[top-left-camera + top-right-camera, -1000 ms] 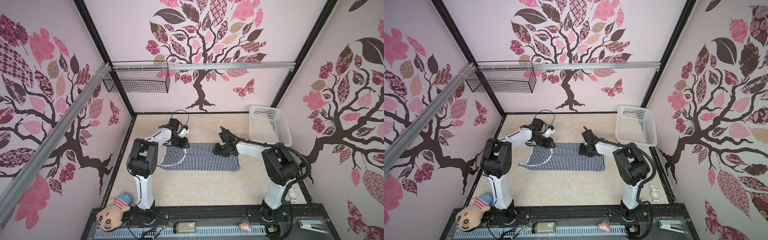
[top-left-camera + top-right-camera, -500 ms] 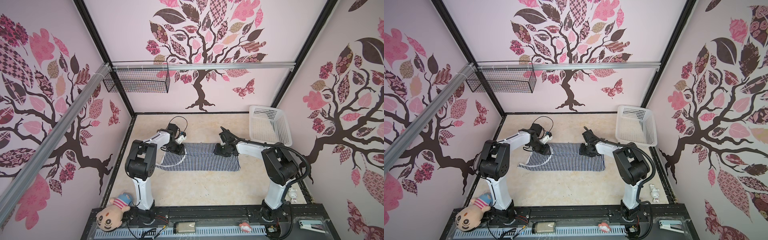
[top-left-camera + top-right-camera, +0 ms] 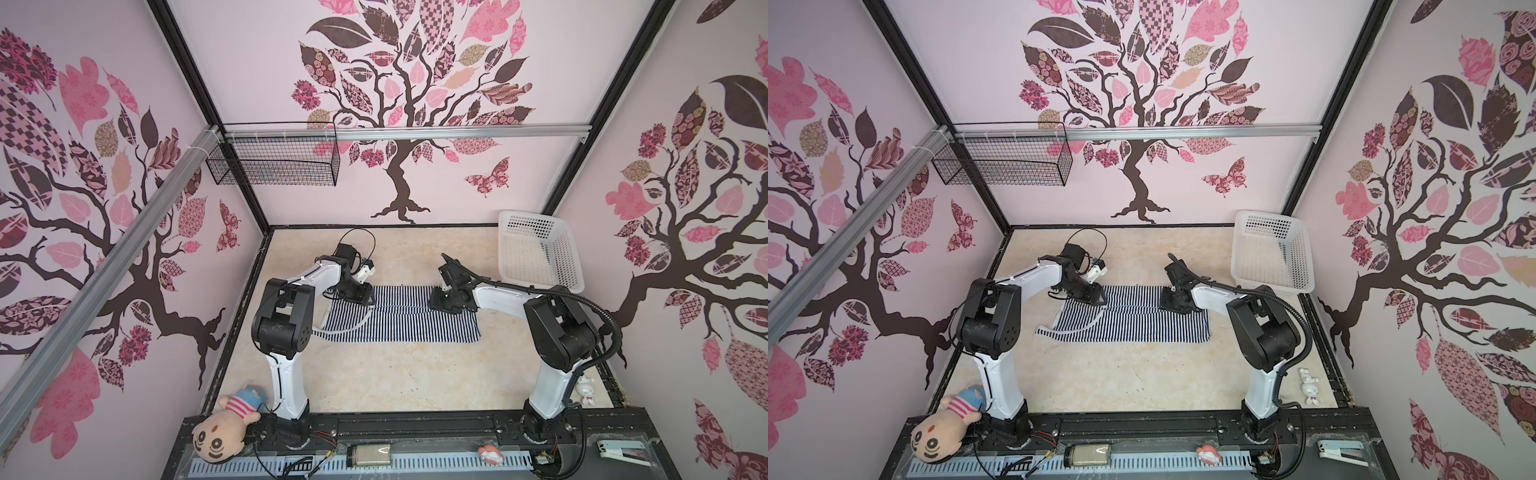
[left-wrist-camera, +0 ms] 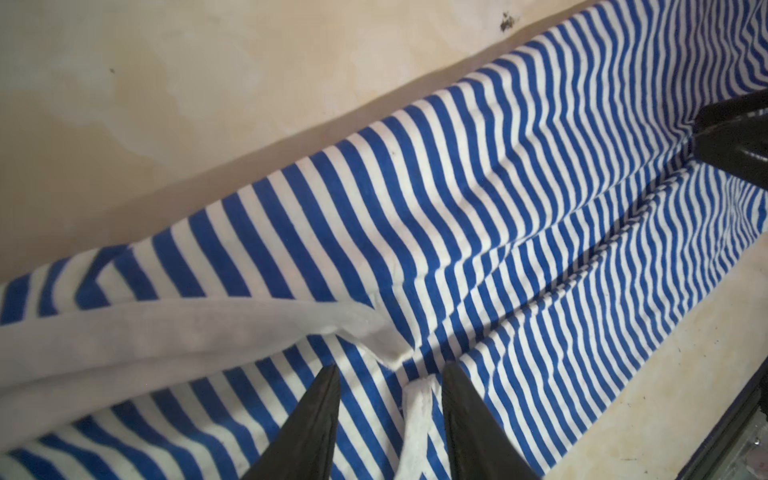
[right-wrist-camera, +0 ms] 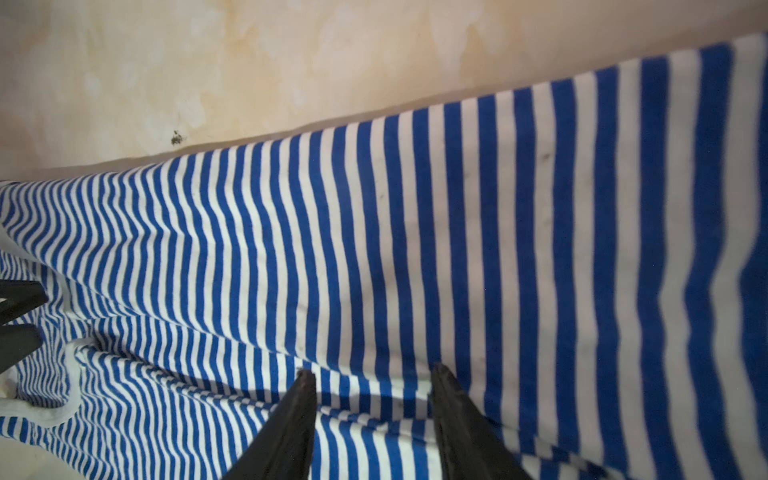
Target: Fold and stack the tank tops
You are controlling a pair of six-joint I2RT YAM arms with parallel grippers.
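Top views: note tank top (image 3: pixel 399 324) lengthwise from left gripper (image 3: pixel 368 297) to right gripper (image 3: pixel 436 301); both half open, clamping nothing.

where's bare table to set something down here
Widest bare patch: table between the tank top's near edge and the front rail, flanked by the two arm bases. A narrower strip lies between the top and the back wall. Crowded: the middle band, where left gripper and right gripper are at the cloth, and the white basket corner.
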